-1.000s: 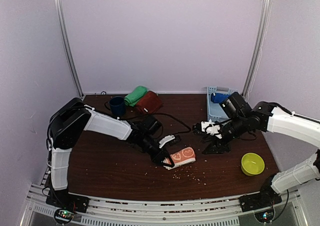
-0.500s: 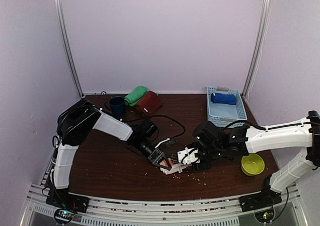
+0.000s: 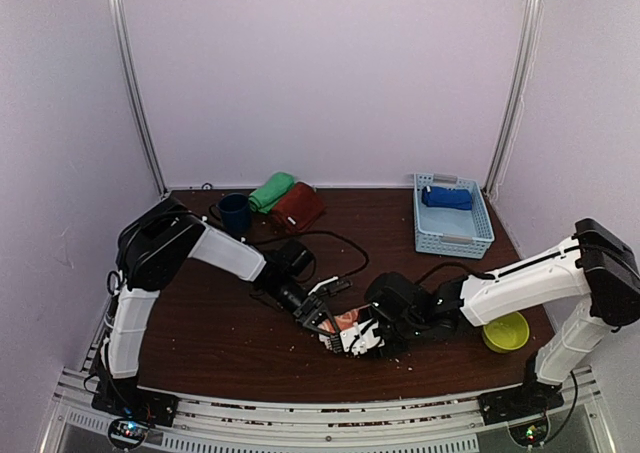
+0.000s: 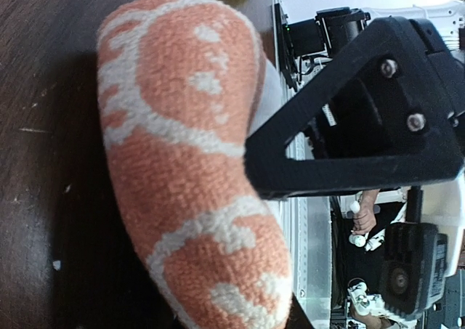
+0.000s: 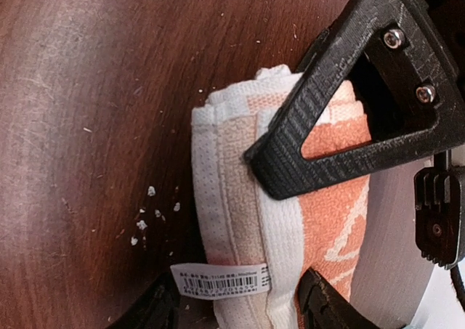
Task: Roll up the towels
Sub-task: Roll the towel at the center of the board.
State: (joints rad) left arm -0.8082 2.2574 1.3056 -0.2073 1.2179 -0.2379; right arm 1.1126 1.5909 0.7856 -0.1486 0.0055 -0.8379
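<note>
- The orange towel (image 5: 232, 220) lay on the dark brown wooden surface (image 3: 200, 323), near its front edge and between the two grippers.
- It was a thick roll of fuzzy terry cloth with curved white print. Its outer layer showed a paler, finely dotted reverse side and a white hem.
- A small white label (image 5: 221, 279) with a barcode hung at the end of the roll.
- The left gripper (image 3: 322, 323) laid one black, triangular, open-framed finger against the roll. The other finger was hidden behind the cloth, so it only appeared to pinch the orange towel.
- The right gripper (image 5: 236, 303) was spread, with one finger on each side of the labelled end. Whether they touched the cloth I could not tell.
- Pale crumbs (image 5: 145, 220) were scattered on the surface just beside the roll.
- The green towel (image 3: 272, 191), a smooth cylinder, touched the lumpy maroon towel (image 3: 298, 207) at the far edge, beside the navy mug (image 3: 235, 213).
- The blue towel (image 3: 447, 198) lay rolled inside the pale blue basket (image 3: 452, 241), which had slotted plastic walls.
- A round yellow-green bowl (image 3: 505, 330) stood at the right, apart from the roll.
</note>
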